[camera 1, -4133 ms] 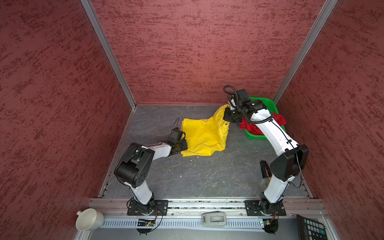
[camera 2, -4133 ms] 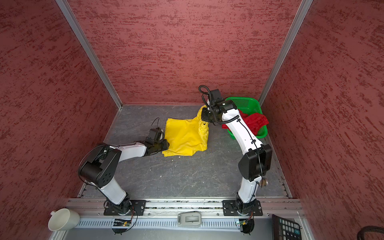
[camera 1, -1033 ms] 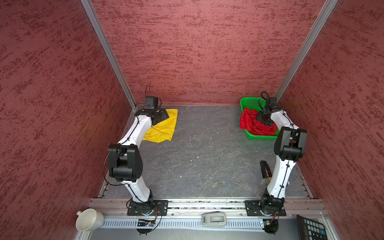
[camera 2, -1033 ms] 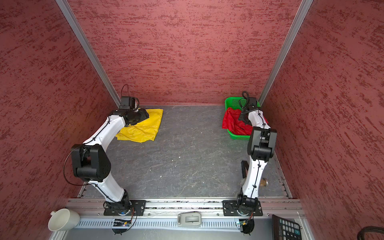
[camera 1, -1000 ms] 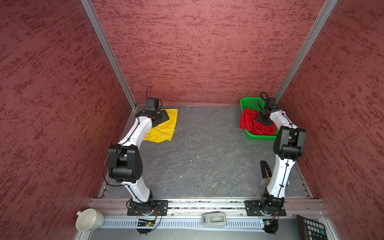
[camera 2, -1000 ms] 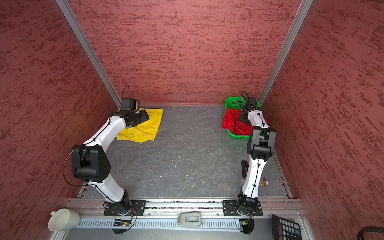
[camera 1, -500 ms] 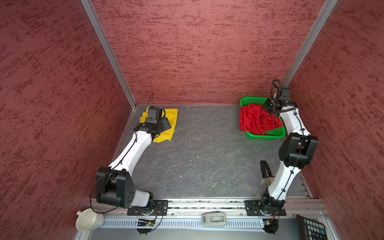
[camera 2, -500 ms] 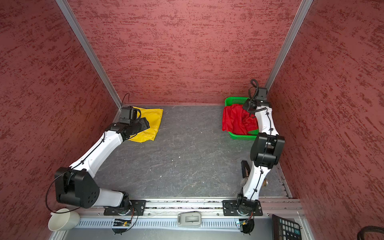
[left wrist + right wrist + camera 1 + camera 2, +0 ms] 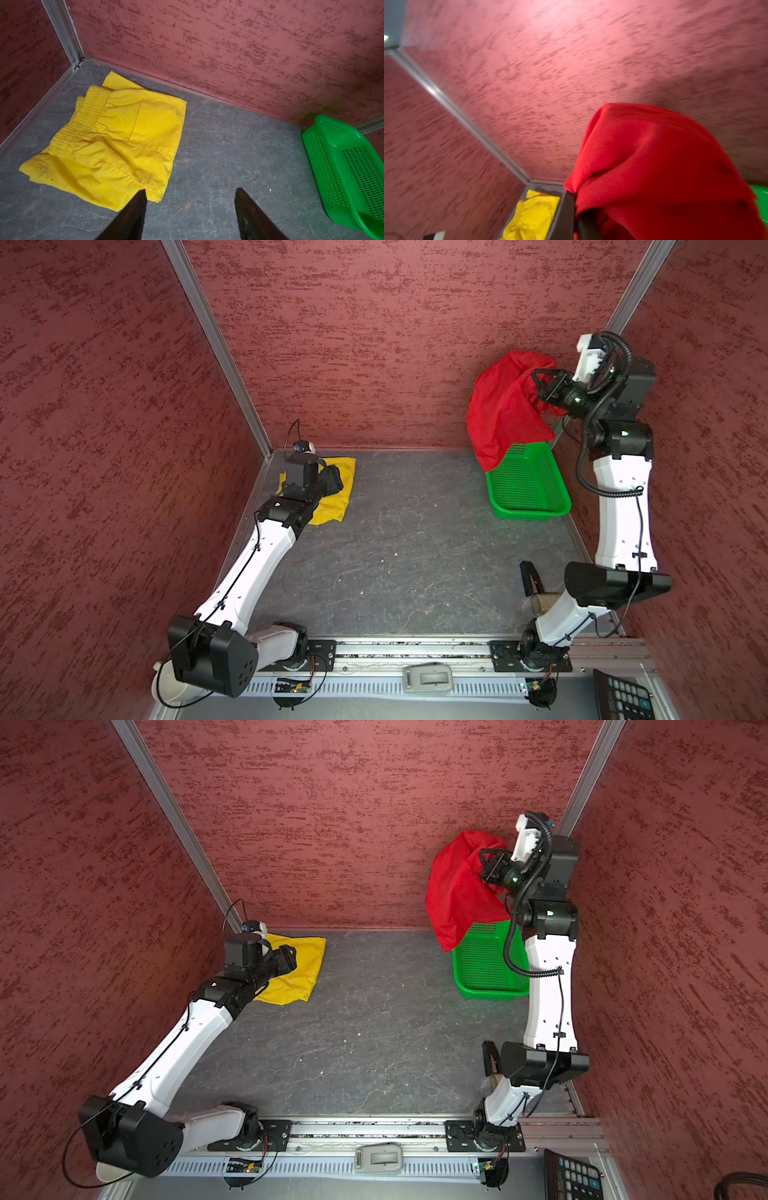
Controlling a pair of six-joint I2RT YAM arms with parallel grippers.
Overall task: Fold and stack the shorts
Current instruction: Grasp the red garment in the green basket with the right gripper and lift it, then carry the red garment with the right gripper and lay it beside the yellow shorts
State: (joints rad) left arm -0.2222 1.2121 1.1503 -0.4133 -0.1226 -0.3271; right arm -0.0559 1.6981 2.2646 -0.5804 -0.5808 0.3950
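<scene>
The yellow shorts point(image 9: 116, 141) lie folded flat in the far left corner of the bench point(image 9: 415, 556). Their gathered waistband runs front to back on the side by the left wall and the leg hems point toward the middle. The left end effector point(image 9: 190, 191) hovers empty over their near edge, its jaws wide apart. The right end effector point(image 9: 539, 385) is clamped on a bunched part of the red shorts point(image 9: 498, 414), which hang in the air with their long axis roughly vertical, the lowest corner dangling at the far left corner of the green perforated basket point(image 9: 532, 512).
</scene>
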